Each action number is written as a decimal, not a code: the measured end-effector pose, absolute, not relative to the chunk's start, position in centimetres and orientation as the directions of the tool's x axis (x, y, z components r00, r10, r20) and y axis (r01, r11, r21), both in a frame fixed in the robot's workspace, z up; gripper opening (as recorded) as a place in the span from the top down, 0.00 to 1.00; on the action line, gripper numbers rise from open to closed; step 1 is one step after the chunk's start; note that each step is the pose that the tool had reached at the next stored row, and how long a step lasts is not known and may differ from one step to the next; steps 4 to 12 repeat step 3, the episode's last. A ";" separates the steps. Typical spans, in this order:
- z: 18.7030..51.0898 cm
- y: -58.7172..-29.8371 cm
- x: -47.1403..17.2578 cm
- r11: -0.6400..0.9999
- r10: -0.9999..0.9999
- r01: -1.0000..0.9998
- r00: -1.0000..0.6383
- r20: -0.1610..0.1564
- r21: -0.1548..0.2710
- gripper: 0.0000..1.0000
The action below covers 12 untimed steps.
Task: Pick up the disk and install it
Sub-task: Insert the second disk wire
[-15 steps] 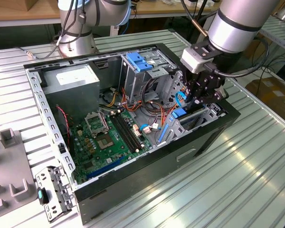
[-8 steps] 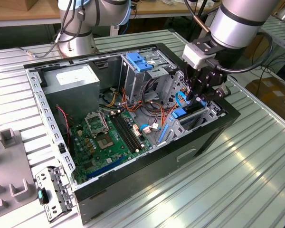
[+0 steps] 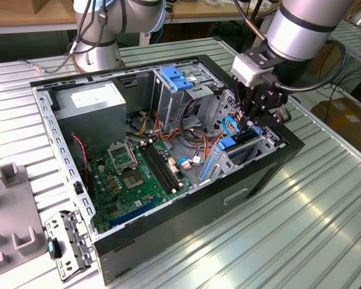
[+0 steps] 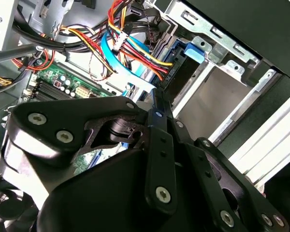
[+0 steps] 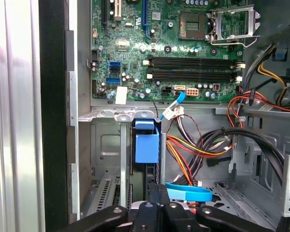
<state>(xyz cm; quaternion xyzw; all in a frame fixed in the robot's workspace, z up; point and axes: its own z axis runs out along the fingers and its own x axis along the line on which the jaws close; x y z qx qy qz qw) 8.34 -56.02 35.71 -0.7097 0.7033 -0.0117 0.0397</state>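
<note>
Item: flat silver-metal disk with blue plastic side rails (image 5: 147, 145), standing edgewise in the drive bay of the open black computer case (image 3: 246, 180). Black claw (image 3: 253, 123) clamped together on its upper edge. Judged stiff, dense, shock-sensitive; grip edges, not label

The table (image 3: 325, 205) is ribbed, shiny metal; the computer case (image 3: 186, 211) is matt black outside, bare grey metal within; the gripper (image 4: 154, 140) looks matt black
</note>
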 end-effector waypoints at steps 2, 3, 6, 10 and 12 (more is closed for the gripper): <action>35.8 -56.0 8.3 -0.008 -0.999 -0.997 0.010 -0.039 -0.073 0.89; 35.8 -56.0 8.3 -0.008 -0.999 -0.997 0.010 -0.039 -0.073 0.89; 35.8 -56.0 8.3 -0.008 -0.999 -0.997 0.010 -0.039 -0.073 0.89; 35.8 -56.0 8.3 -0.008 -0.999 -0.997 0.010 -0.039 -0.073 0.89; 35.8 -56.0 8.3 -0.008 -0.999 -0.997 0.010 -0.039 -0.073 0.89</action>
